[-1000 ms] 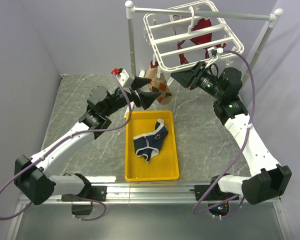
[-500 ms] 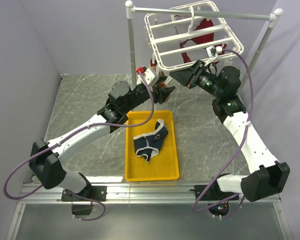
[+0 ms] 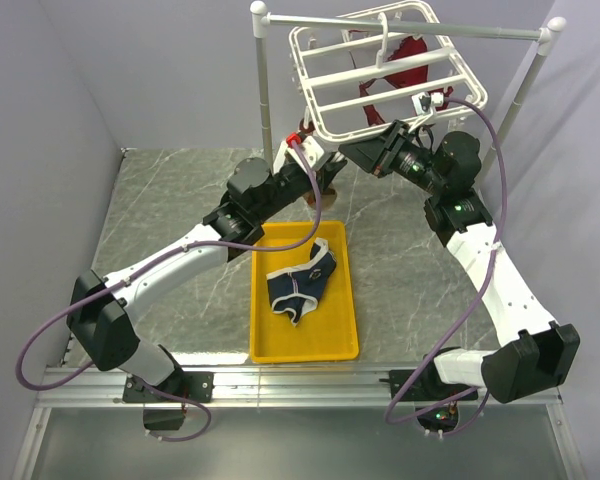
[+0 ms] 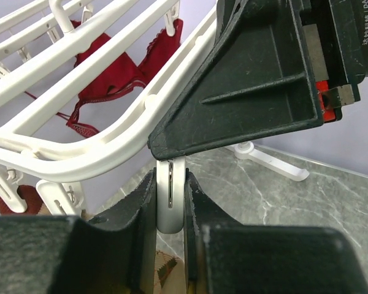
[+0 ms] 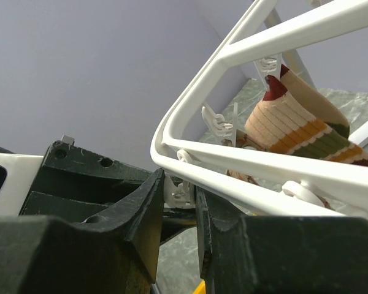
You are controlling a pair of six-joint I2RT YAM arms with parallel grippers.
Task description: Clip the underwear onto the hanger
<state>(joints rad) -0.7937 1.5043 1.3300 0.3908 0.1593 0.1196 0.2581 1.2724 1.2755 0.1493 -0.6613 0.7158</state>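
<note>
1. Left gripper (image 4: 170, 184): centre of the top view, just below the hanger's near left corner; fingers pressed shut on a white clip (image 4: 170, 211) dangling from the rim.
2. Underwear (image 3: 302, 280): small navy briefs, white-edged trim, small red-orange mark near the upper end; crumpled, lying loose in the upper half of a yellow tray (image 3: 262, 330) at centre frame, well apart from both grippers.
3. Underwear, orientation: long axis running from lower left to upper right of the frame, slightly off the tray's own length; narrower end toward the upper right, near the tray's far right corner.
4. Hanger (image 4: 110, 156): large white rectangular rack with parallel crossbars and small clips under the rim; upper right of centre in the top view, hung by its hook from the top rail of a white stand (image 3: 262, 80), tilted with its near edge lower. Dark red garment (image 3: 405, 55) clipped behind the bars; striped cloth (image 5: 294, 131) hanging at the near left corner.
5. Right gripper (image 5: 179, 184): right of centre, at the hanger's near edge; fingers closed on a corner clip (image 5: 183, 195) just under the rim.
</note>
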